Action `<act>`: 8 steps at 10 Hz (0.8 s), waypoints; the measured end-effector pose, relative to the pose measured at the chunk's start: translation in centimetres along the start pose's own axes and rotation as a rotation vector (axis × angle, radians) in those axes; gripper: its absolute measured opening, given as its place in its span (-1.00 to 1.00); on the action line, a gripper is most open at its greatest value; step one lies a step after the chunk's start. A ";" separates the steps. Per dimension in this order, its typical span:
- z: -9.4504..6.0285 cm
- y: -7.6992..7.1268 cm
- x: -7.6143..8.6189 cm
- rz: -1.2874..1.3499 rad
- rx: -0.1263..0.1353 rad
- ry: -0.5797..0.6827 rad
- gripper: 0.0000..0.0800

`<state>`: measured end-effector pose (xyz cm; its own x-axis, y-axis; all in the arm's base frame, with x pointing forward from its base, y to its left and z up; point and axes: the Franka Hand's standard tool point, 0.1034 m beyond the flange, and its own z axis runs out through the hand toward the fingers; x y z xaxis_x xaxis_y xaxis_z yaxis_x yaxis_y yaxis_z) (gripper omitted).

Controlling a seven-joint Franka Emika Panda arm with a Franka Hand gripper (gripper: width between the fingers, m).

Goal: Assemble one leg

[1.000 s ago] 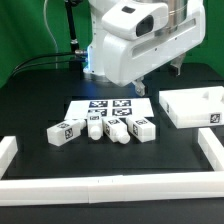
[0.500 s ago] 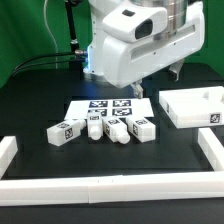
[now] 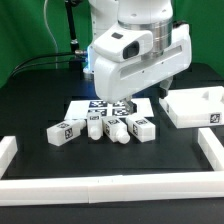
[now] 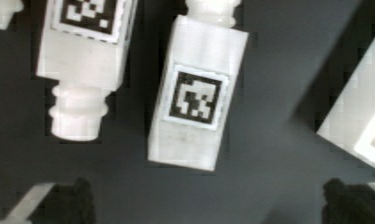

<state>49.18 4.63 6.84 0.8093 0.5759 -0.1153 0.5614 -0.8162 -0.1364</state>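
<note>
Over the black table [image 3: 40, 100], the Panda arm's gripper [image 4: 210, 200] hangs above a row of legs [image 3: 93, 127]. Its jaws are spread wide and hold nothing. The wrist view shows the leg [image 4: 202, 95] lying flat and centred under the camera, tag face up. The dark fingertips [image 4: 68, 200] sit well apart on either side of its line. From the exterior view I can tell that this is the rightmost post in the row, because the fingers show just above it.

The step in hand looks like the approach for a first pick, and no leg is gripped yet. The next move calls for a straight descent so the fingers straddle the post's long sides, followed by a firm close.

A neighbouring leg [image 4: 77, 60] lies just beside the target, peg end showing, and leaves a narrow channel for one finger. A white surface [image 4: 362, 100] at the wrist view's right edge is the panel. The marker board [image 3: 95, 103] lies behind the row, the panel [image 3: 195, 105] stands off at the exterior view's right, and a white rail [image 3: 110, 185] borders the work area.
</note>
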 end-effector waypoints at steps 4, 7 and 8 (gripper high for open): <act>2.9 0.3 0.2 0.004 -0.007 0.024 0.62; 4.9 0.3 0.4 0.012 -0.009 0.036 0.62; 5.1 0.0 0.5 0.011 -0.007 0.033 0.62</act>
<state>48.73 5.11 1.72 0.8207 0.5652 -0.0839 0.5536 -0.8228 -0.1284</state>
